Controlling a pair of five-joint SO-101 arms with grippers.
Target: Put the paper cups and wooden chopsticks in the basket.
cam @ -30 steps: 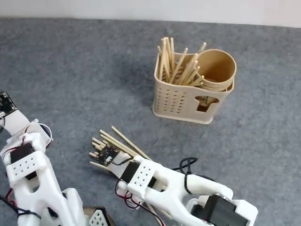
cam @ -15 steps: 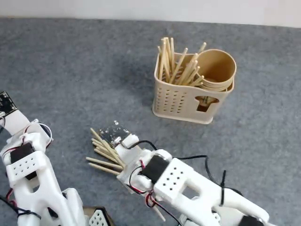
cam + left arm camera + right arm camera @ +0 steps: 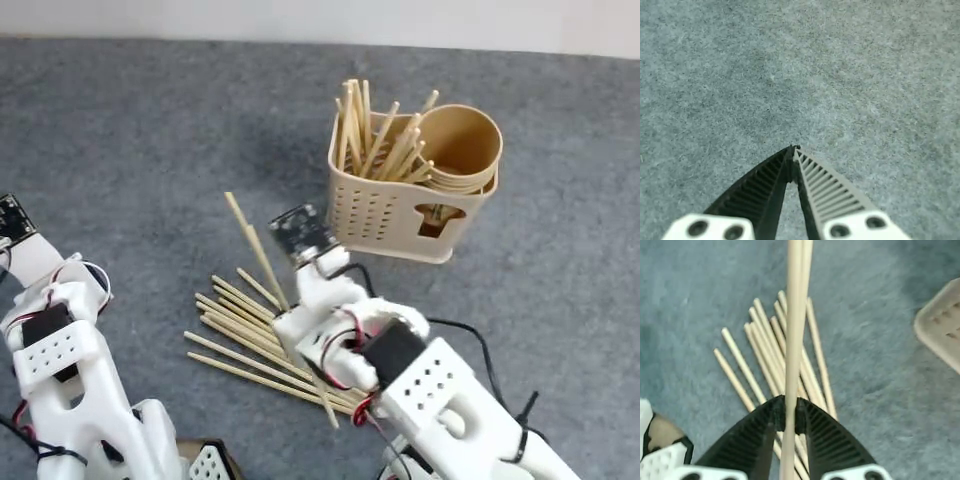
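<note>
We see the right pincer (image 3: 789, 412) clenched on the held chopsticks (image 3: 798, 310), apparently two. It holds them above the loose chopsticks (image 3: 235, 335), which lie on the surface (image 3: 140, 130) near the basket (image 3: 385, 215). The paper cups (image 3: 462, 140) sit nested in the basket beside the stored chopsticks (image 3: 365, 130). The left pincer (image 3: 792, 156) is clenched on nothing, over bare surface.

Risk: the long free length may pivot in the grip. It could then strike the basket wall or the crowded stored chopsticks, and the pair could fall outside.
</note>
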